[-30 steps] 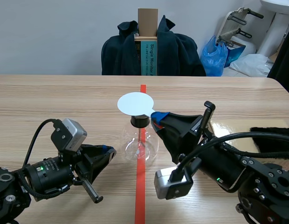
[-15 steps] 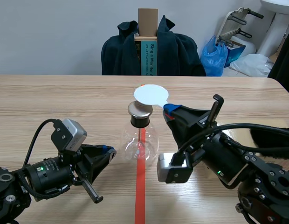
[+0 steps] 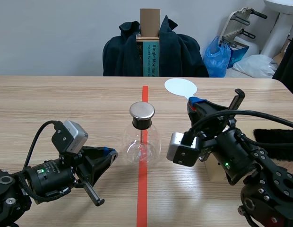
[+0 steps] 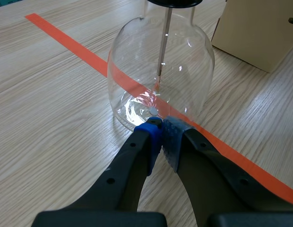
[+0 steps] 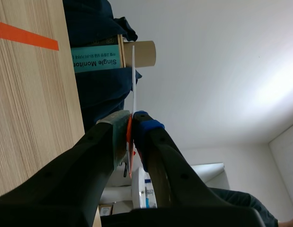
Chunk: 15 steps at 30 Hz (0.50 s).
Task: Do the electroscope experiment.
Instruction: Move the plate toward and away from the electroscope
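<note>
A clear glass flask (image 3: 142, 146) with a black neck and a round metal cap (image 3: 142, 110) stands on the red tape line; a thin rod hangs inside it (image 4: 164, 42). My left gripper (image 3: 111, 153) rests low at the flask's left side, shut on nothing, its tips just short of the glass. My right gripper (image 3: 193, 100) is raised to the right of the flask, shut on the edge of a white round disc (image 3: 180, 87). In the right wrist view the disc (image 5: 133, 75) shows edge-on between the fingers.
A tan cardboard box (image 4: 260, 33) stands right of the flask. A black cloth (image 3: 276, 137) lies at the right edge. A chair draped with a dark jacket (image 3: 153, 49) stands behind the table, with a blue bag (image 3: 217, 57) beside it.
My right gripper carried the white disc from above the flask's cap to the right, uncovering the metal cap. The left arm stayed still.
</note>
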Motion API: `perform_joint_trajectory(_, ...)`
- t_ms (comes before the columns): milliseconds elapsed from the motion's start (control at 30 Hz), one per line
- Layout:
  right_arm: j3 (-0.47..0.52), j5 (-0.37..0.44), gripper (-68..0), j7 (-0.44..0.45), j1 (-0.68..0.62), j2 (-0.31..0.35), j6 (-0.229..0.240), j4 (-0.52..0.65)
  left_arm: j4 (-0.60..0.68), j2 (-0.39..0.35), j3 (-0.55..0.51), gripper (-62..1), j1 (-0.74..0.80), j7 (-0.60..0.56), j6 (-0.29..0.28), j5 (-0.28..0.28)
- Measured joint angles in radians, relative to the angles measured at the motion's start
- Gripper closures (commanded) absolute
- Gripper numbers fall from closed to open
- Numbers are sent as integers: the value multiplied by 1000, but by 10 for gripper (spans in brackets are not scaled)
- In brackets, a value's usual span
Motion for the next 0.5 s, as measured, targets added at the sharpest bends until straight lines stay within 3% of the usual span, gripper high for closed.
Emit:
perform_joint_trajectory(400,0,40,-7,-20,0,0,-1,0,0,0,0,-41,0,0,0,0)
perform_joint_trajectory(500,7,81,-7,-20,1,0,-32,16,0,0,0,-40,0,0,0,0)
